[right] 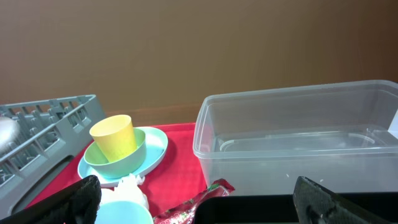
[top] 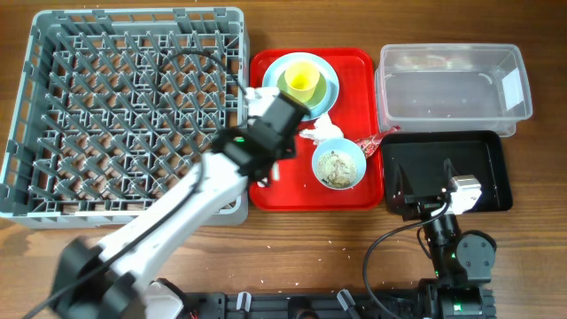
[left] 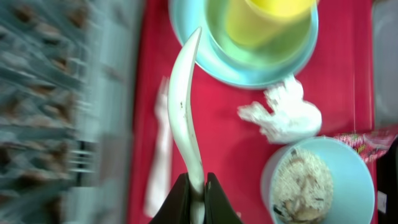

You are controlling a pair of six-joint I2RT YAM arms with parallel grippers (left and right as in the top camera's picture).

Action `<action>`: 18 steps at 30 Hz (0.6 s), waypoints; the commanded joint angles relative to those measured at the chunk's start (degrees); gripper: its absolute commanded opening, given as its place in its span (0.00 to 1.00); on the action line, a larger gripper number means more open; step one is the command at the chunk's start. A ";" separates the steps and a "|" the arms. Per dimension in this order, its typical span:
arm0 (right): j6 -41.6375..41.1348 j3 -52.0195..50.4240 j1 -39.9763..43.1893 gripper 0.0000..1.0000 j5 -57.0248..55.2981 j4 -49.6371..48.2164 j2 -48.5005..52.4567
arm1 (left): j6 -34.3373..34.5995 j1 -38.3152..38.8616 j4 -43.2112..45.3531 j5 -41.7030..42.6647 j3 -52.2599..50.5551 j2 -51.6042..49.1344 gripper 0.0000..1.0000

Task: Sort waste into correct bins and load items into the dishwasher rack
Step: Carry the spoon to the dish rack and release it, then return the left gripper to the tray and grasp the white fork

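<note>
My left gripper [left: 198,177] is shut on a white plastic utensil [left: 186,106] and holds it above the left side of the red tray; I cannot tell whether it is the fork or the spoon. In the overhead view the left gripper [top: 270,111] is near the pale blue plate [top: 330,78]. The plate carries a light green bowl [top: 285,81] with the yellow cup [top: 301,80] in it. A second white utensil [left: 160,155] lies on the tray. The white napkin [top: 319,129], a bowl of rice crumbs [top: 338,166] and the red wrapper [top: 376,140] lie nearby. My right gripper [right: 199,208] is open and empty over the black tray [top: 483,151].
The grey dishwasher rack [top: 124,115] stands at the left, against the red serving tray [top: 363,190]. The clear tub [top: 452,84] stands at the back right, behind the black tray. Bare wooden table runs along the front.
</note>
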State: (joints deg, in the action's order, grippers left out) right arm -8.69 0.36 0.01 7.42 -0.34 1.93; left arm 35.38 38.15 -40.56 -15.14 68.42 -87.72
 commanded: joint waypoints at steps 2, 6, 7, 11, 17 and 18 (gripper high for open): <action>0.81 -0.07 -0.33 1.00 0.04 -0.20 -0.15 | -15.43 -11.58 -2.21 1.49 0.04 7.87 0.04; 0.81 -0.07 -0.33 1.00 0.04 -0.20 -0.15 | -22.99 -22.60 -2.14 13.11 0.04 4.37 0.04; 0.79 -0.07 -0.33 1.00 0.04 -0.20 -0.15 | -23.02 -23.61 -1.95 13.51 0.04 2.51 0.04; 0.79 -0.07 -0.33 1.00 0.04 -0.20 -0.15 | -22.69 -23.76 -1.60 15.15 0.04 -3.80 0.04; 0.81 -0.07 -0.33 1.00 0.04 -0.20 -0.15 | -19.76 -23.76 -1.22 15.78 0.04 -9.68 0.04; 0.81 -0.07 -0.33 1.00 0.04 -0.20 -0.15 | -19.45 -23.74 -1.18 15.78 0.04 -10.43 0.04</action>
State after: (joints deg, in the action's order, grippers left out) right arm -8.69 0.36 0.01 7.44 -0.34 1.93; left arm 13.91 14.61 -41.98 -0.01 68.42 -96.14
